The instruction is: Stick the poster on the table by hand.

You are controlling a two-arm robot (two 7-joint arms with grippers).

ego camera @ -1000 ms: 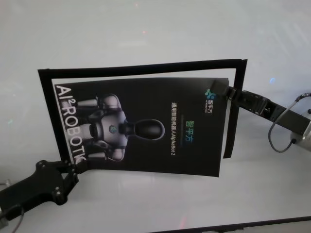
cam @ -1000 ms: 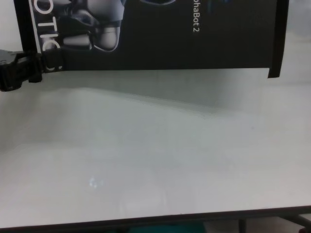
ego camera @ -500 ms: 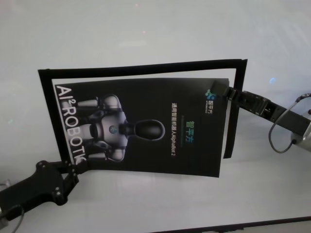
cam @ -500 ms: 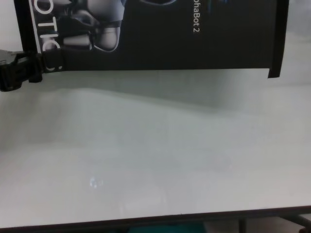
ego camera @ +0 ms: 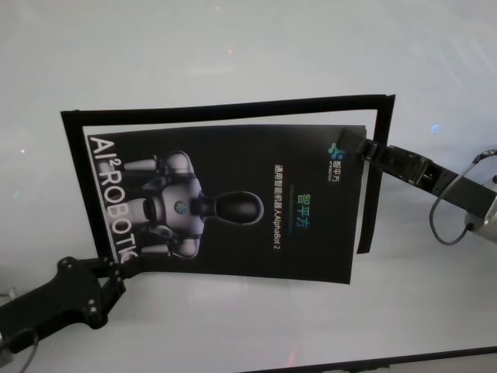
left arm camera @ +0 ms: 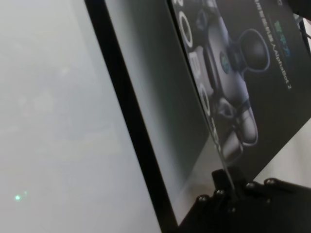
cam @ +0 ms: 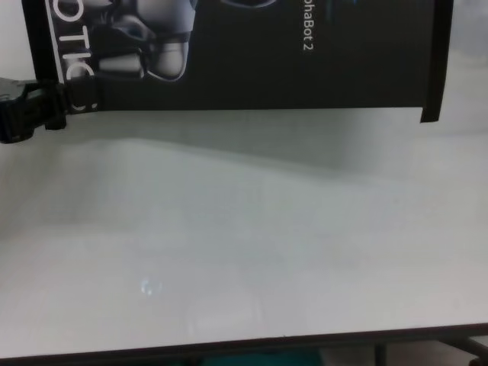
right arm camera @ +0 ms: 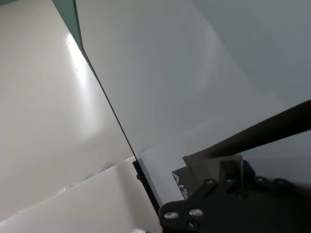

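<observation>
The left gripper (ego camera: 120,268) pinches the poster (ego camera: 233,202) at its near corner; the right gripper (ego camera: 363,148) clamps the far opposite corner, holding it above the table (ego camera: 233,47); black tape strips (ego camera: 225,110) frame it; the left wrist view shows its lifted edge.

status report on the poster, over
Left gripper shut on poster near corner. Right gripper shut on far corner. Poster held over table. Nothing in the way.

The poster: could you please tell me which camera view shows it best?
The head view: the whole poster shows, pinched at opposite corners by the left claw and right claw. Chest view shows only its near part, left wrist a slanted portion, right wrist just one corner.
</observation>
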